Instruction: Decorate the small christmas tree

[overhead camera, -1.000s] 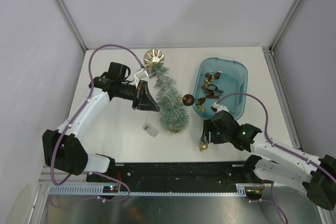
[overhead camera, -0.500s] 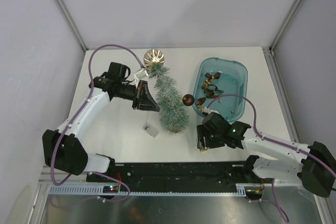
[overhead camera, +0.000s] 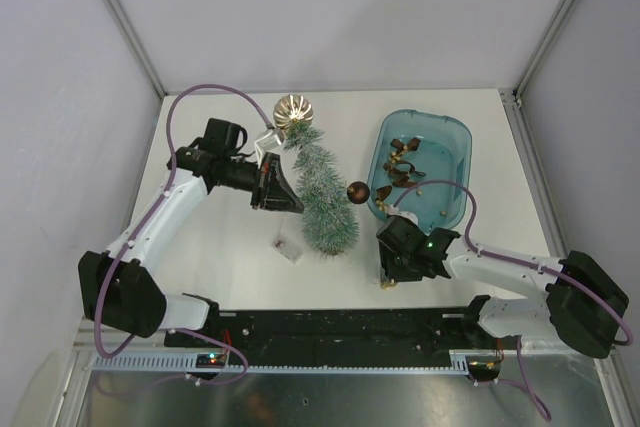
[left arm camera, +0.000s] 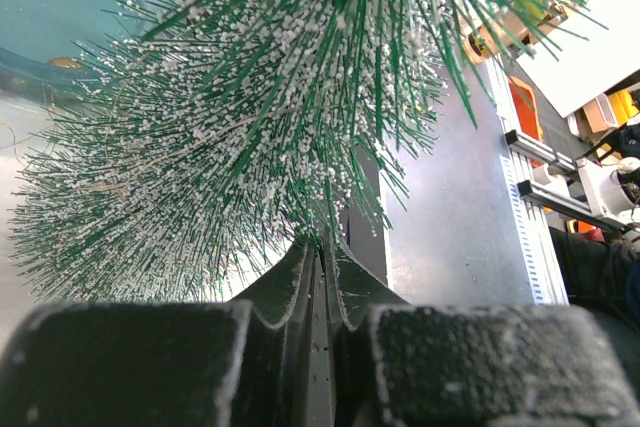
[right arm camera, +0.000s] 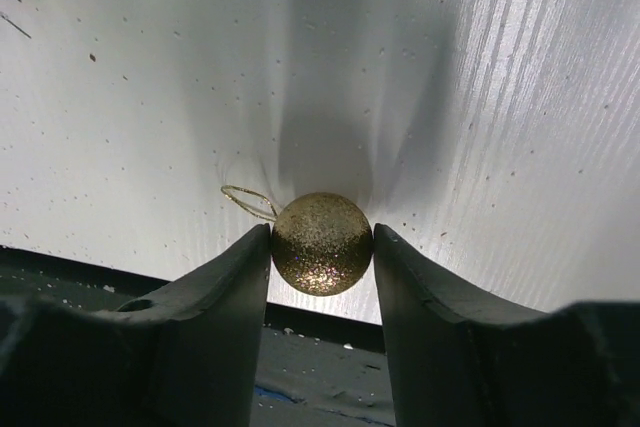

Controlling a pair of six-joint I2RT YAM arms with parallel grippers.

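The small christmas tree (overhead camera: 322, 192) is a frosted green cone lying aslant at mid-table, its bristles filling the left wrist view (left arm camera: 230, 117). My left gripper (overhead camera: 283, 190) comes at it from the left, and the jaws (left arm camera: 322, 242) are shut on its bristly side. A small gold glitter ball (right arm camera: 322, 244) with a thin loop rests on the table near the front edge (overhead camera: 388, 282). My right gripper (overhead camera: 388, 273) is lowered over it, and both fingers (right arm camera: 240, 287) touch the ball's sides.
A large gold ornament (overhead camera: 294, 109) sits at the tree's far end, and a brown ball (overhead camera: 358, 191) lies beside the tree. The blue tray (overhead camera: 468, 147) at right holds several brown and gold pieces. A small clear item (overhead camera: 288, 247) lies left of the tree's base.
My right gripper has come down over the gold ball, and its jaws have narrowed onto it. The left arm and tree have not moved.
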